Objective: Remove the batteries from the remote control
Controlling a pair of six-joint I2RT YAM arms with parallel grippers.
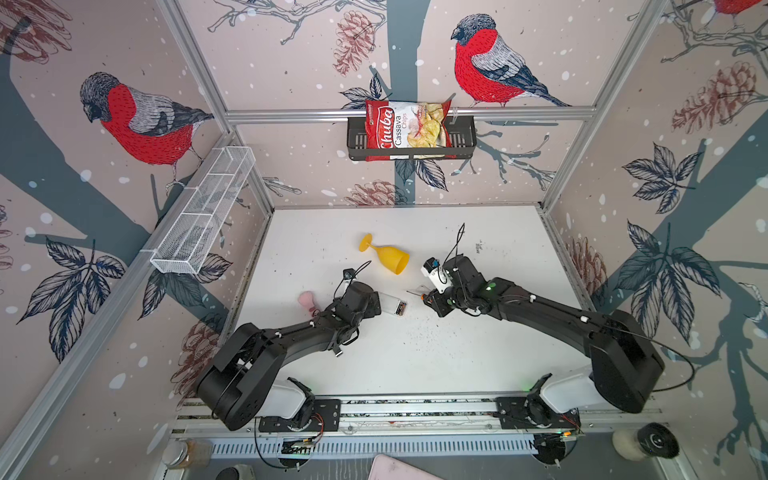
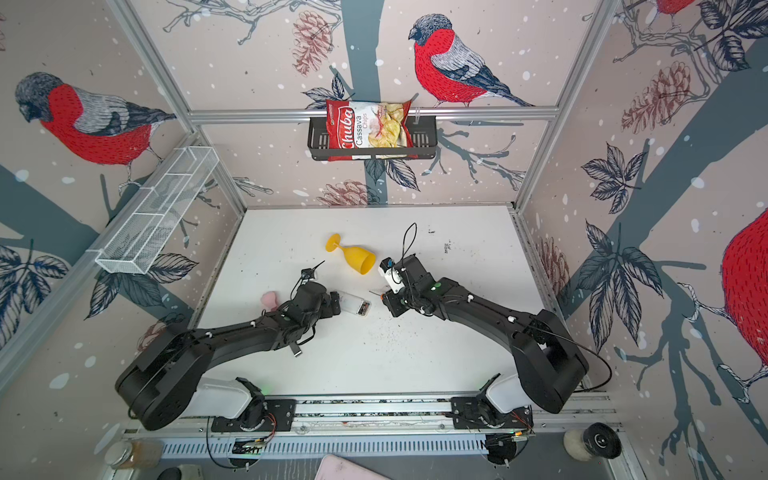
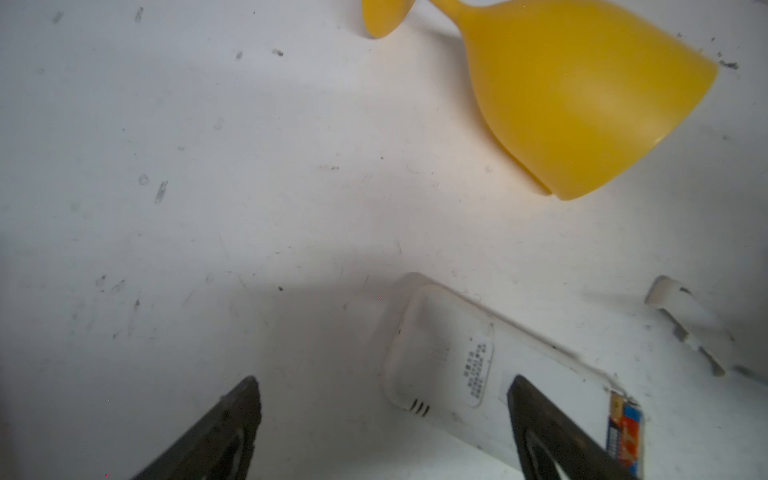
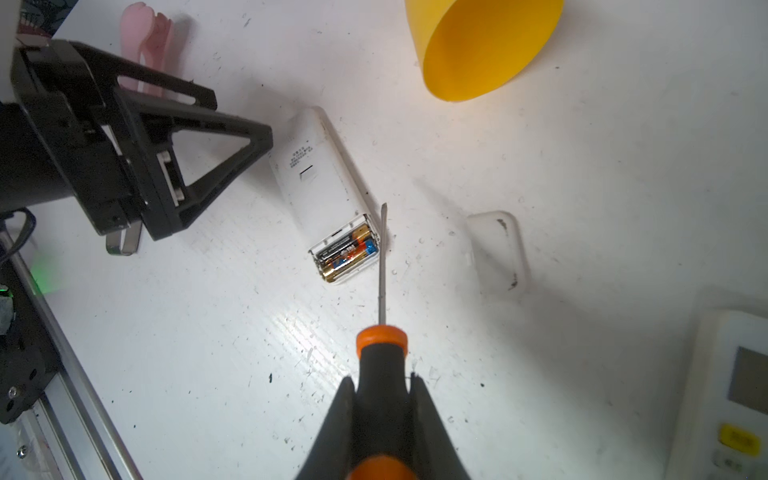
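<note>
The white remote control (image 4: 320, 183) lies back up on the table with its battery bay open. The batteries (image 4: 347, 253) sit in the bay, black with orange and blue. In both top views it lies between the arms (image 1: 390, 305) (image 2: 353, 303). My left gripper (image 3: 384, 397) is open at the remote's closed end, with one finger (image 3: 536, 415) over its back (image 3: 449, 357). My right gripper (image 4: 382, 378) is shut on an orange-and-black screwdriver (image 4: 381, 338). The screwdriver's shaft (image 4: 382, 257) runs along the side of the open bay.
The loose white battery cover (image 4: 496, 249) lies beside the remote. A yellow goblet (image 1: 390, 257) lies on its side behind it. A pink item (image 1: 307, 300) sits by the left arm. A second white remote (image 4: 727, 395) shows near the right gripper.
</note>
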